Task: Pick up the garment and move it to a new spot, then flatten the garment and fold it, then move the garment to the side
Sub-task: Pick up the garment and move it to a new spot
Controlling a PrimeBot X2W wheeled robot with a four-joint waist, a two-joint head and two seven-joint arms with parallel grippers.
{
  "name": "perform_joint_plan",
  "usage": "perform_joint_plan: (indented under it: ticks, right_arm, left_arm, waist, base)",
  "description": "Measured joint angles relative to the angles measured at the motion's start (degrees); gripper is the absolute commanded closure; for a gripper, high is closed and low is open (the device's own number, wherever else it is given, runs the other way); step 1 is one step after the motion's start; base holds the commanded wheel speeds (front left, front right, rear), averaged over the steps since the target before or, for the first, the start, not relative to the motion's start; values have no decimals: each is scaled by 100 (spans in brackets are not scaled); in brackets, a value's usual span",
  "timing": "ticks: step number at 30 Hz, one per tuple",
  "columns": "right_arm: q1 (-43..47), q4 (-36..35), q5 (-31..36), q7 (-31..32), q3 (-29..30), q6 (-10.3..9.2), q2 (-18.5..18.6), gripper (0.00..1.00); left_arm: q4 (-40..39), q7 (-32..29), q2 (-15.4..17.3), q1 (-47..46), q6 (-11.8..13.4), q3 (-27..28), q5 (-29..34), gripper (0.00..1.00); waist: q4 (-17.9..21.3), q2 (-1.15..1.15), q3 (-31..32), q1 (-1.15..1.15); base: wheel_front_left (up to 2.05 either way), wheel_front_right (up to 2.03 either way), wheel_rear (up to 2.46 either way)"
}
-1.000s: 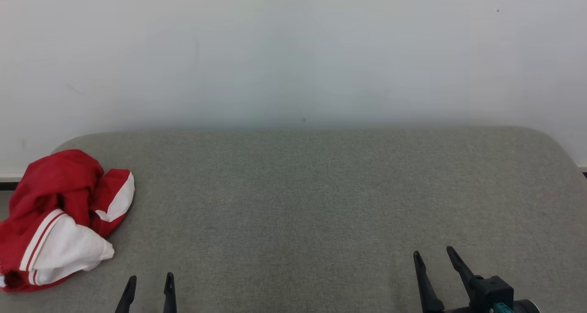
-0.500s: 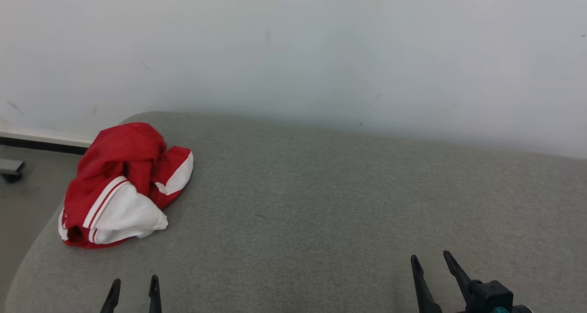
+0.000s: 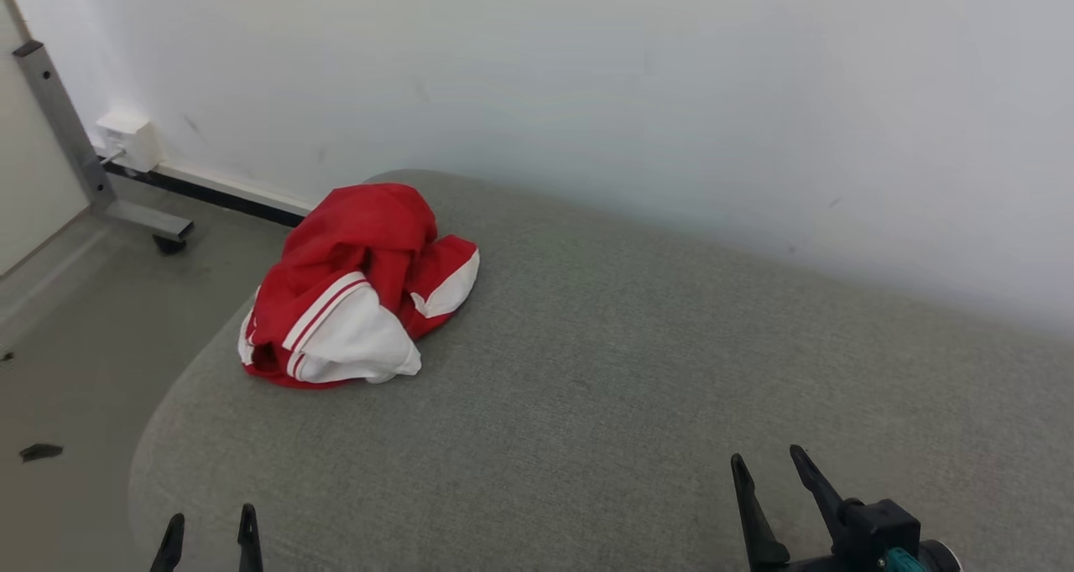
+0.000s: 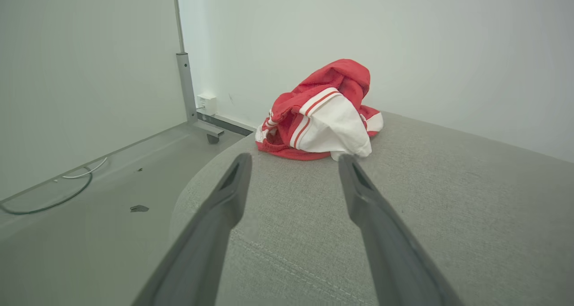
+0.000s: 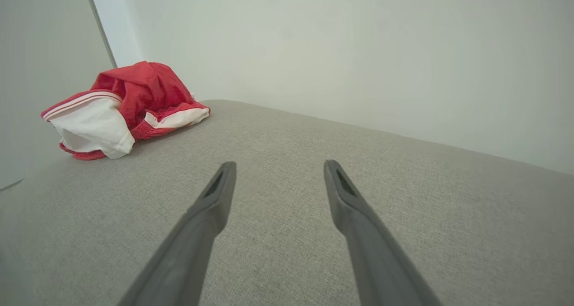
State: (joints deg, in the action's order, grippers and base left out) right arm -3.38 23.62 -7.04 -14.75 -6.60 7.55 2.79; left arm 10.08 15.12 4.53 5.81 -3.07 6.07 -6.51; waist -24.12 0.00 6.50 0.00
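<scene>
one crumpled garment (image 3: 357,291) lies lengthwise toward the wall (image 3: 587,94); left gripper (image 3: 211,513) and right gripper (image 3: 766,453) gape empty.

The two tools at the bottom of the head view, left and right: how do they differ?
The left tool shows just its two fingertips, while the right tool shows longer fingers plus its black body. The left tool sits by the grey cushion's rounded edge, closer to the red and white garment; the right tool is farther from it. Both are open, hold nothing and point forward.
</scene>
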Motion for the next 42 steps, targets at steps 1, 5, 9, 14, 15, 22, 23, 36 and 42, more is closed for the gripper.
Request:
perform_joint_plan:
  ticks: [1,5,9,14,15,22,23,36,42]
  right_arm:
    - [-48,13,0,-8,-30,0,1,0]
    - [-187,98,5,-18,-122,0,0,0]
    - [-280,166,9,-23,-155,0,1,0]
    - [-319,226,12,-24,-176,0,1,0]
    - [-318,227,12,-25,-176,0,1,0]
    - [-240,186,-70,-37,-108,0,0,0]
    - [-227,168,-70,-37,-81,0,2,0]
    - [-283,-182,339,137,-285,0,-1,0]
    - [-594,-519,528,324,-523,0,-2,0]
  left_arm:
    - [-22,0,-4,21,4,29,-11,0]
    - [-138,0,-27,69,12,115,-67,0]
    - [-197,0,-62,124,30,148,-89,0]
    - [-220,0,-89,147,53,166,-89,0]
    - [-219,0,-96,147,54,170,-89,0]
    - [54,0,-102,-172,43,74,-54,0]
    - [167,-1,-94,-291,1,38,-54,0]
    - [1831,-811,333,-2769,-105,79,-380,0]
    - [2438,-1472,608,-3916,-155,734,-1221,0]
  waist:
    - [-60,0,-19,0]
    - [-218,0,-128,0]
    - [-300,0,-218,0]
    - [-325,0,-248,0]
    - [-324,0,-247,0]
    - [-320,0,-257,0]
    - [-321,0,-262,0]
    - [1,0,-502,0]
    - [405,0,-907,1]
  base:
    - [0,0,0]
    - [0,0,0]
    - [0,0,0]
    - [0,0,0]
    - [0,0,0]
    - [0,0,0]
    - [0,0,0]
    - [0,0,0]
    - [0,0,0]
